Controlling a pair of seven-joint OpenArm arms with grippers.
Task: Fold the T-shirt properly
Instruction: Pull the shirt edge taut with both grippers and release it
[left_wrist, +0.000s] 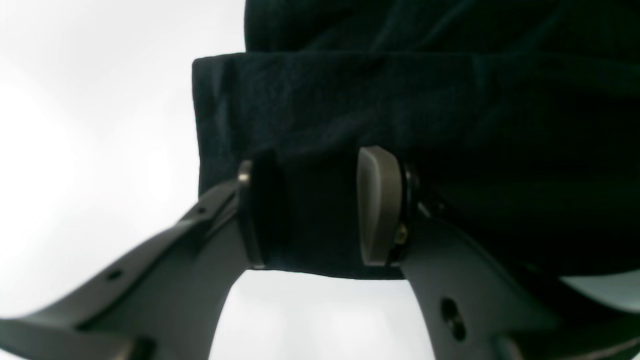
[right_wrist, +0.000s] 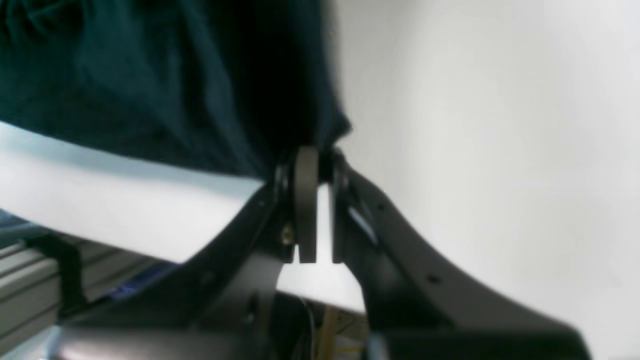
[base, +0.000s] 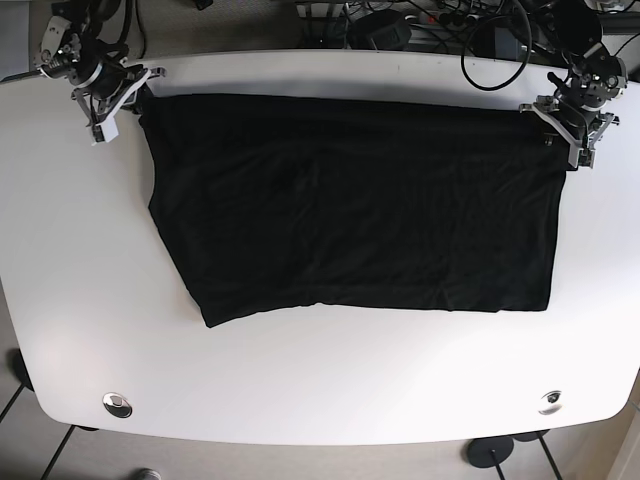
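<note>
Both arms reaching to the far edge of the scene in the base view, one at each far corner, well apart. Dark grey two-fingered left gripper (base: 570, 135) on that view's right, wrist angled inward, tips pointing down and toward the near side. In the left wrist view the same left gripper (left_wrist: 320, 210) with jaws parted, grey pad (left_wrist: 378, 205) on one side, dark pad opposite, dark cloth lying between them without being squeezed. Dark grey two-fingered right gripper (base: 120, 105) on the base view's left, also angled inward. In the right wrist view the right gripper (right_wrist: 320, 172) with pads almost together, pinching a dark fabric edge at the tips.
</note>
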